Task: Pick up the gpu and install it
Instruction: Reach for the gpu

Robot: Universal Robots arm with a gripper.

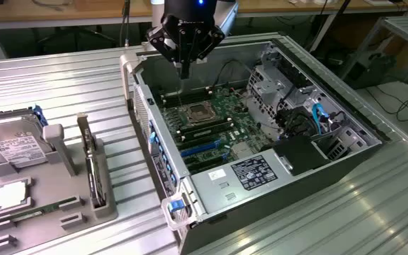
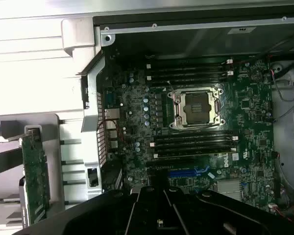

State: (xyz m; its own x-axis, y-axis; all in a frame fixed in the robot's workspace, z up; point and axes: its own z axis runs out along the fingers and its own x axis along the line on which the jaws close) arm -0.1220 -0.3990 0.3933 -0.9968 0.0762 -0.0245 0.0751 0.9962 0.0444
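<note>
- Counter [image 1: 69, 90] of ribbed metal slats is seen carrying everything; its near edge in the exterior view is left bare.
- Toward the middle of the counter, an open computer case [image 1: 261, 180] is laid on its side, with the inside turned upward.
- A green motherboard [image 1: 225, 125] is seen flat on the floor of the case, with long black slots and blue ones.
- At the counter's edge on the exterior view's left, a gray holder [image 1: 51, 226] is placed, well apart from the hand.
- The hand [image 1: 184, 71] is hung over the far end of the case, above the motherboard; its fingers are pressed together and nothing is held between them.
- A silver hard drive [image 1: 16, 146] with a white label is laid in the holder's far part.
- The gpu [image 1: 91, 159] is stood on edge in a slot along the holder's side nearest the case, untouched.
- An empty processor socket [image 2: 196, 108] is seen near the middle of the motherboard.
- A narrow green memory stick [image 1: 41, 211] is laid in the holder's near part.
</note>
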